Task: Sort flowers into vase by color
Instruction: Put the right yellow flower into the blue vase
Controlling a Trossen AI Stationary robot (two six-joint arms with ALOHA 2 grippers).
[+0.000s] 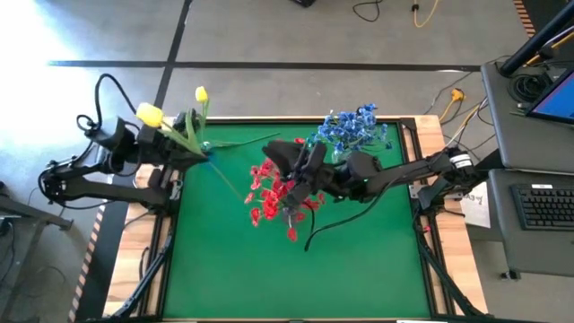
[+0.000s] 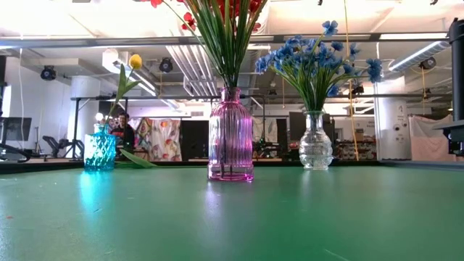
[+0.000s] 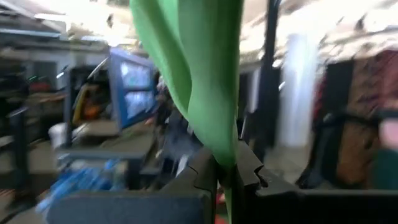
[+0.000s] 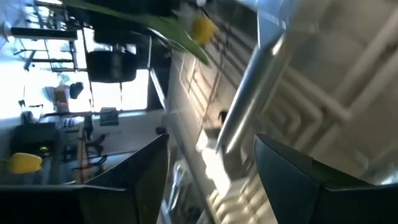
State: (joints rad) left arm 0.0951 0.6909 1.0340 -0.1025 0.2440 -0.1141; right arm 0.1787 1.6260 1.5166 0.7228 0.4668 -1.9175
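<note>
High view, bench (image 1: 296, 278): a green mat is seen, with three vases along its far half.
High view, left gripper (image 1: 184, 148): located at the far left corner of the bench, clenched on the yellow flower (image 1: 151, 115); its green stem runs between the fingers.
High view, second yellow bud (image 1: 201, 93): seen just beyond the far left corner, above the teal vase (image 1: 206, 146).
High view, right gripper (image 1: 300, 170): held over the red flowers (image 1: 273, 193) near the middle of the bench, fingers parted, nothing seen between them.
High view, blue flowers (image 1: 352, 128): bunched near the far edge, right of centre.
Low view, vases: teal vase at left with one yellow bud; pink ribbed vase (image 2: 230, 138) at centre holding the red bunch; clear vase (image 2: 316, 141) at right holding the blue bunch.
Left wrist view, grip: a green leaf and stem (image 3: 211, 93) are pinched between the dark fingers (image 3: 202, 177).
Right wrist view, fingers (image 4: 140, 174): stood apart, empty; yellow buds are seen beyond.
</note>
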